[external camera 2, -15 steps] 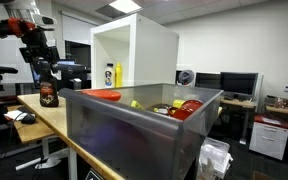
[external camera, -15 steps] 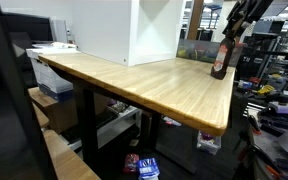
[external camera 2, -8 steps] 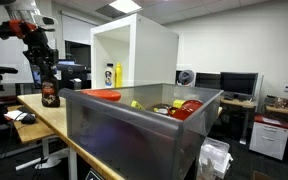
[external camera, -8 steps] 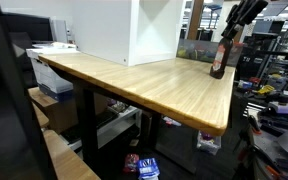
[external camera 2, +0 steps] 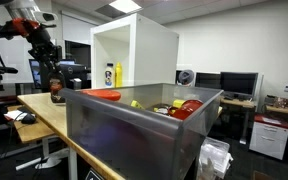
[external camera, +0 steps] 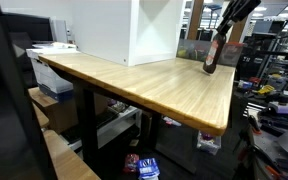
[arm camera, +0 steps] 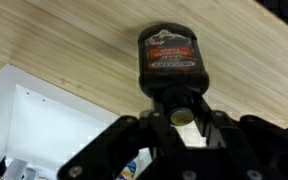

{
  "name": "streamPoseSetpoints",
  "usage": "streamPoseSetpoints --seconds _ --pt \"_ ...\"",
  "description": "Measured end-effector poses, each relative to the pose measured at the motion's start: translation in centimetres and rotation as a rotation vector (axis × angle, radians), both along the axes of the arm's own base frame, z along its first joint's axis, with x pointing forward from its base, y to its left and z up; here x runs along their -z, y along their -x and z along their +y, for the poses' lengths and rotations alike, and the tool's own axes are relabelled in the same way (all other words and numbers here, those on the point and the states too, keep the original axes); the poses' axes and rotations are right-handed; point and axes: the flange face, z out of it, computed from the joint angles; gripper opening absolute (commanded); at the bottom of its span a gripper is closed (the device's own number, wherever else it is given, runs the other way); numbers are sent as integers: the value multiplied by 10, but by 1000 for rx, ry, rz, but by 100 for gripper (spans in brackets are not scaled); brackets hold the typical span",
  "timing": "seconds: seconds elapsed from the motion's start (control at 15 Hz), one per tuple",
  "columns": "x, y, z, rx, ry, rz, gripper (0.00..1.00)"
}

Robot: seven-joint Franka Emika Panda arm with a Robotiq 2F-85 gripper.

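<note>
Tabletop: pale wood [external camera: 144,85], carrying the cabinet and the bin.
Cabinet: open white box [external camera 2: 134,50] standing mid-table, with a yellow bottle [external camera 2: 109,74] upright inside it.
Bin: grey plastic tub [external camera 2: 134,125] at the near edge, loaded with red and yellow items.
Sauce bottle: dark, possibly barbecue sauce [arm camera: 169,60], by a far corner of the tabletop [external camera: 213,55] and well apart from the cabinet. It leans, and its base looks tipped or just clear of the wood.
Gripper: jaws [arm camera: 184,116] pinched narrow on the bottle's neck under the cap, so the heavy body hangs below.
</note>
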Motion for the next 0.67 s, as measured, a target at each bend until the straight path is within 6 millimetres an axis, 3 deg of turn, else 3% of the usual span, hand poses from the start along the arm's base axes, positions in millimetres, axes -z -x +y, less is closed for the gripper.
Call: streamPoseSetpoints --seconds 0.4,0.67 --pt "-12 -6 0 31 -25 -95 8" --pt "-9 -12 1 45 -34 -102 8"
